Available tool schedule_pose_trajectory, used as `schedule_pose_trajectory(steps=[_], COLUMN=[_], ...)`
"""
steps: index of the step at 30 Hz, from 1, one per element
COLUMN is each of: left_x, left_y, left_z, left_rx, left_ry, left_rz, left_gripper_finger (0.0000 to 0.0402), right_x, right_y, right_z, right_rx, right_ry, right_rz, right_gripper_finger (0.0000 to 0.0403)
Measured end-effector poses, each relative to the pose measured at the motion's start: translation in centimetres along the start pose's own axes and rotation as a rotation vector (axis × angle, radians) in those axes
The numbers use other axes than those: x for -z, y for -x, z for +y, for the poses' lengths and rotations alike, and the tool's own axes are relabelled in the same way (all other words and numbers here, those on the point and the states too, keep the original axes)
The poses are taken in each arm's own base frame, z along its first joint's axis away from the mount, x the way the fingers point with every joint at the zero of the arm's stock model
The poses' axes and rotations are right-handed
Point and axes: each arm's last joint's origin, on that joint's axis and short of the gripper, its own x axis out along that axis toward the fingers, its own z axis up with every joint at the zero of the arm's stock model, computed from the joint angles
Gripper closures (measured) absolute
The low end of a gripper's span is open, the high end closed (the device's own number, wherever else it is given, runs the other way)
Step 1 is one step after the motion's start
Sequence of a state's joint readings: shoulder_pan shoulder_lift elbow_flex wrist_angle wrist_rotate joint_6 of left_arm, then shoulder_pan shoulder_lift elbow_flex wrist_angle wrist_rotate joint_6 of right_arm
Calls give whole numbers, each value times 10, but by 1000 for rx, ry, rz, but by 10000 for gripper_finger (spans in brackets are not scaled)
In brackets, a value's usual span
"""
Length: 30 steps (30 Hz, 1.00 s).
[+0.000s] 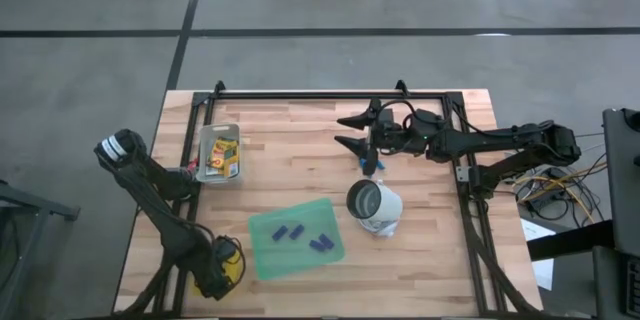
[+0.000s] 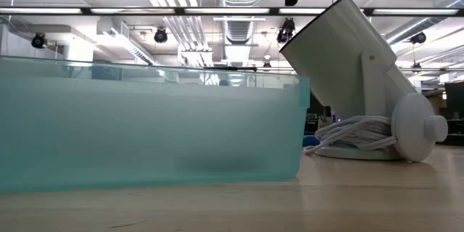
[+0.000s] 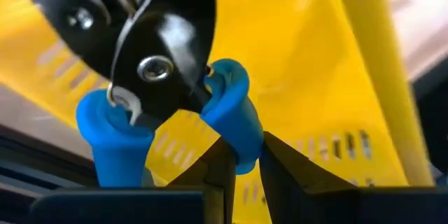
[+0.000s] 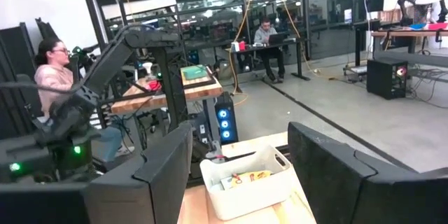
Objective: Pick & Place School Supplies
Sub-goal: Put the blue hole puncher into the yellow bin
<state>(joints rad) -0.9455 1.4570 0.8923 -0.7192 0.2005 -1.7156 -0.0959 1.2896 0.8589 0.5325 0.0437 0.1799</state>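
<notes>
Gripping one blue handle [image 3: 234, 115] of the scissor-like tool [image 3: 150, 63], your left gripper [image 3: 241, 175] sits at the near-left corner of the table [image 1: 440, 260], down inside the yellow mesh basket [image 3: 301, 63]; the fingers are pinched nearly shut on that single handle, with the metal pivot plate and the second handle hanging free beside it. Four purple-blue pieces [image 1: 300, 236] lie in the green bin [image 1: 262, 258] at centre, and the crayon boxes [image 1: 222, 160] rest in the white tray [image 1: 206, 138] at the left. A white angled lamp-like device [image 1: 375, 206] stands just right of the bin. Your right gripper [image 1: 352, 130] hovers at the far middle of the table, fingers spread wide and holding nothing; something blue shows just below it, too small to identify. Risk, as a judgement: a one-handle hold lets the tool swing or rotate on lift, so it may catch the basket mesh or slip out. Lift straight and slowly, and keep well clear of the basket wall.
</notes>
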Motion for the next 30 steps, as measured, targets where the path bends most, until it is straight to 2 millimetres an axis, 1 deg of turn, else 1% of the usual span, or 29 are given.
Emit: schedule_pose_trajectory(steps=[5,13,20,23,26,30], left_x=[2,4,7,9,10,7], left_y=[11,16,28,36,45,55], left_z=[-10,-13,-20,-23,-30,-38], left_rx=[37,47,49,46,80,131], left_ry=[-22,3,10,27,54,136], left_rz=[-43,-39,-36,-38,-53,-55], left_gripper_finger=[345,345,345,345,345,345], right_x=[1,1,1,1,1,2], right_y=[0,0,0,0,0,0], right_z=[0,0,0,0,0,0], right_rx=[1,1,1,2,2,2], right_ry=[4,4,0,0,4,6], right_rz=[5,5,6,6,7,8], right_gripper_finger=[174,174,174,174,174,174])
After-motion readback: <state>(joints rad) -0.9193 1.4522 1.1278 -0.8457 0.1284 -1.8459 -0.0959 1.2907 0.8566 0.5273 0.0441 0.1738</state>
